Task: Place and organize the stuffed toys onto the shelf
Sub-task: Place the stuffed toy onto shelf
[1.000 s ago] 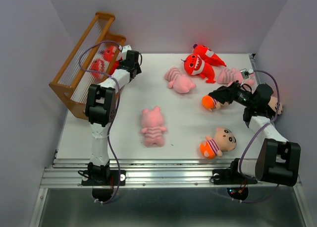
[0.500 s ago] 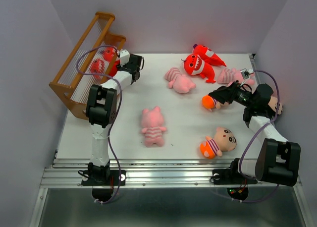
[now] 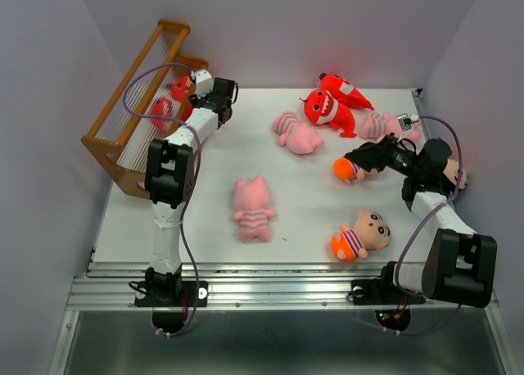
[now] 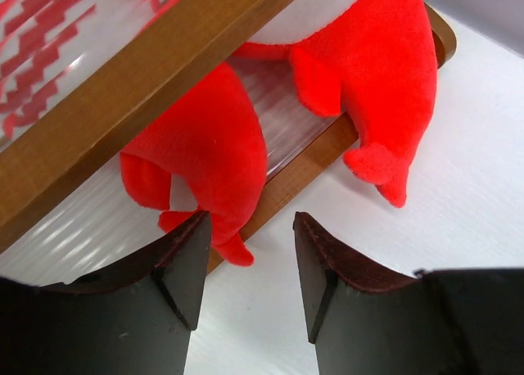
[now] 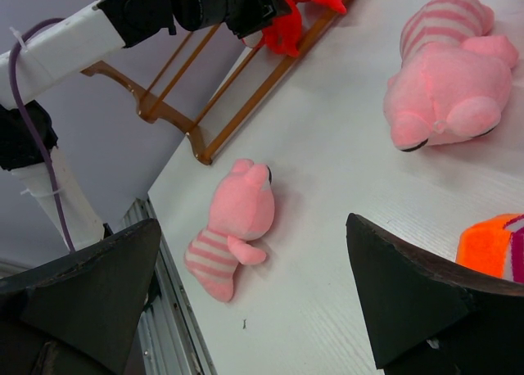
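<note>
Two red monsters [image 4: 377,72] sit on the shelf [image 3: 106,150] at far left | your left hand [image 4: 246,260] just beside them, released, grasping nothing | your right hand [image 3: 354,159] spread wide, empty, beside an orange-bottomed doll [image 3: 344,169] at right | pink pig [image 3: 252,208] lies mid-bench [image 3: 205,228].

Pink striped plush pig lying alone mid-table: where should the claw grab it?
Probably from straight above, pinching across the striped middle. The pink striped plush pig lies flat on the white table, head at the far end, with bare table on either side of its body.
</note>
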Available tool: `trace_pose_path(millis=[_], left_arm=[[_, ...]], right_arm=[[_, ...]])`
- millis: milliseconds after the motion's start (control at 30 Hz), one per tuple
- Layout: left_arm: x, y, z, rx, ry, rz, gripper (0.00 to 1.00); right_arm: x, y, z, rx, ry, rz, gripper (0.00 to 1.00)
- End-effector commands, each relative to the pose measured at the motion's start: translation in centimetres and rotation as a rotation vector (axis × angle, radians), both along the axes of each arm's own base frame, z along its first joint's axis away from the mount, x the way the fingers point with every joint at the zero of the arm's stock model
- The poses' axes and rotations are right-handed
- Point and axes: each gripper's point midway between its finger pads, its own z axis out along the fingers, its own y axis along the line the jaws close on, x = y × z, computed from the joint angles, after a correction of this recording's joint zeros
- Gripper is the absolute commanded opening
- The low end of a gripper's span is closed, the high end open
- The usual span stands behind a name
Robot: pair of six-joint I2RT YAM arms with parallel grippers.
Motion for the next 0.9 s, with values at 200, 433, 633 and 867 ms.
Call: trace_pose_path(millis=[200, 433, 633, 867], left_arm=[[0.6, 1.6, -1.8, 0.029, 0.071, 0.005, 0.56], [0.7, 2.1, -2.7, 0.026, 0.087, 0.009, 0.54], [0.8, 2.6, -3.6, 0.024, 0.105, 0.006, 0.42], [0.4, 2.6, -3.4, 0.018, 0.106, -0.006, 0.13]], right_arm=[[0.1, -0.2, 1.6, -0.02, -0.076, 0.004, 1.0], [0.1, -0.2, 1.6, -0.02, -0.074, 0.004, 1.0], [0.2, -0.2, 1.6, -0.021, -0.077, 0.004, 1.0], [0.2, -0.2, 1.6, -0.02, -0.076, 0.004, 1.0]])
